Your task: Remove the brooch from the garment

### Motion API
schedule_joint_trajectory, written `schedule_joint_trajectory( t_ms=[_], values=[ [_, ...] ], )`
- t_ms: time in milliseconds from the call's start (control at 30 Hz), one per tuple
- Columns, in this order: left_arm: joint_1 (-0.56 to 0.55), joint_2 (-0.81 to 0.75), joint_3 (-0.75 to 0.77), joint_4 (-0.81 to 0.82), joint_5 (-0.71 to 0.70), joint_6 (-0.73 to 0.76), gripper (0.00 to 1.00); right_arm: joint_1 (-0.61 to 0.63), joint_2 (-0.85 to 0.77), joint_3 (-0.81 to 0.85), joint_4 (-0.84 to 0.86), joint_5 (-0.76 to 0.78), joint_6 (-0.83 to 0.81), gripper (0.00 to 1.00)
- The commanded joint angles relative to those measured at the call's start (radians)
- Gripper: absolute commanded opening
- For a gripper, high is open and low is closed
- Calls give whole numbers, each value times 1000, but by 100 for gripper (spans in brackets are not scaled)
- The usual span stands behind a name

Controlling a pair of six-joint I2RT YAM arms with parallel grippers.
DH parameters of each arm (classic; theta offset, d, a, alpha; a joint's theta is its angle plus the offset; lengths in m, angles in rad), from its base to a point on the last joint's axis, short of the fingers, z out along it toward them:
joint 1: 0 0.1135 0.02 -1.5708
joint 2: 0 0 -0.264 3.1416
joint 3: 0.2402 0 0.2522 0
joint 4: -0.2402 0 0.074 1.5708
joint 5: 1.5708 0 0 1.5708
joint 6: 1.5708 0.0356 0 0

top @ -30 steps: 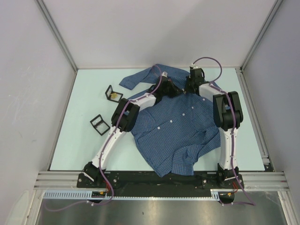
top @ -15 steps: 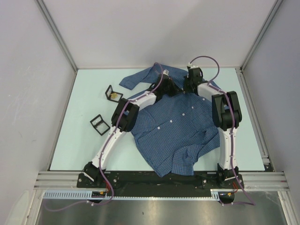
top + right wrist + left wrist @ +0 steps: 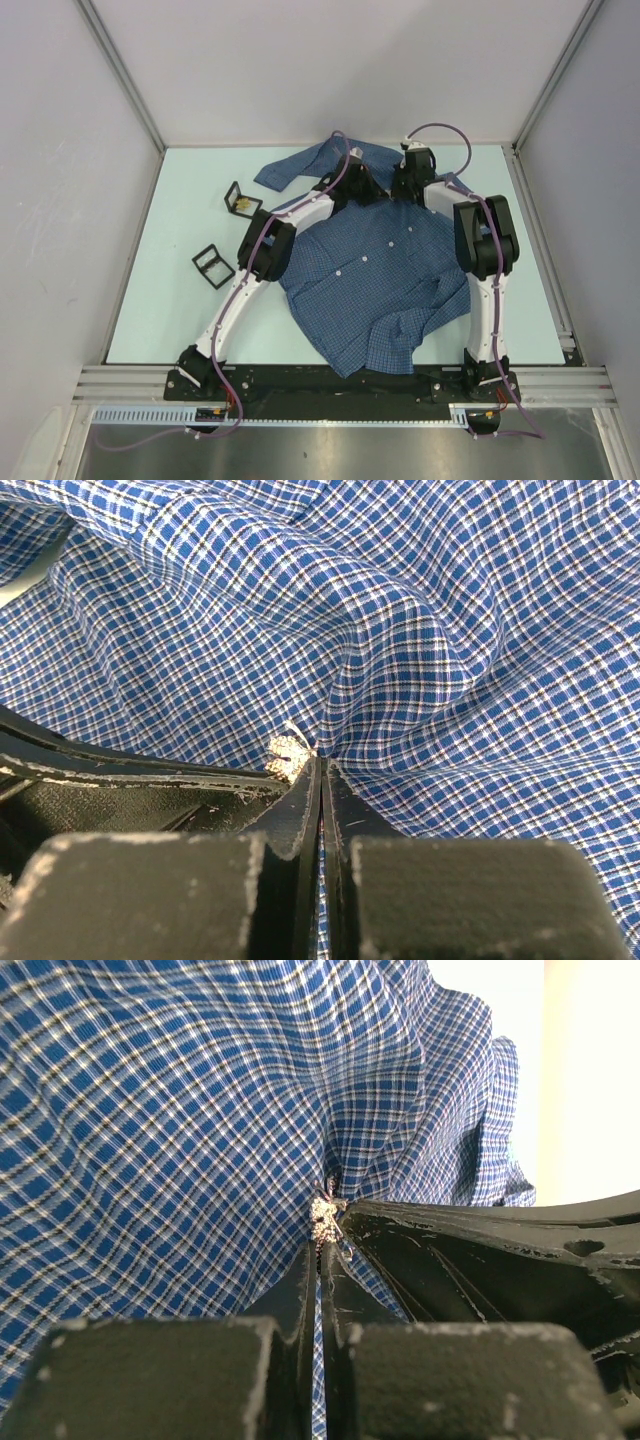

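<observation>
**Brooch pinched, cloth braced: a new right grip comes next**

The task looks to be nearing its separating step. The garment (image 3: 380, 280) lies spread on the counter (image 3: 150, 300), from its hem near the bases of the arms to its far end, and the two grippers meet tip to tip over that far part. As I judge it, the next move is for the right gripper to open and close again for a new grip, before the brooch goes away while the cloth is held back. It should go slowly enough that the pin slips out rather than tearing the weave. If the clasp is fastened, a plain pull may only lift the garment.

The left gripper (image 3: 322, 1252) is clenched, its jaws pressed together with no gap. The small glittering brooch (image 3: 323, 1218) sits right at its tips, apparently nipped there, and the cloth puckers in a star of folds toward that spot. The right gripper (image 3: 320, 772) is likewise clenched, nipping a ridge of the checked fabric just beside the brooch. How the pin sits in the cloth cannot be seen.
</observation>
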Motion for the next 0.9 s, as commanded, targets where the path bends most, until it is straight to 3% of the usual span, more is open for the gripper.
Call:
schedule_joint_trajectory(
  t_ms=[0,567,867],
  values=[
    [-31,-71,52,-50,108,27,0,3,-53,-39,94,-54,37,1],
    [-20,-67,67,-56,124,-16,0,-64,-99,-132,208,-264,135,4],
    [-16,-105,-5,-53,93,-36,0,-107,-168,-253,401,-347,227,18]
  ],
)
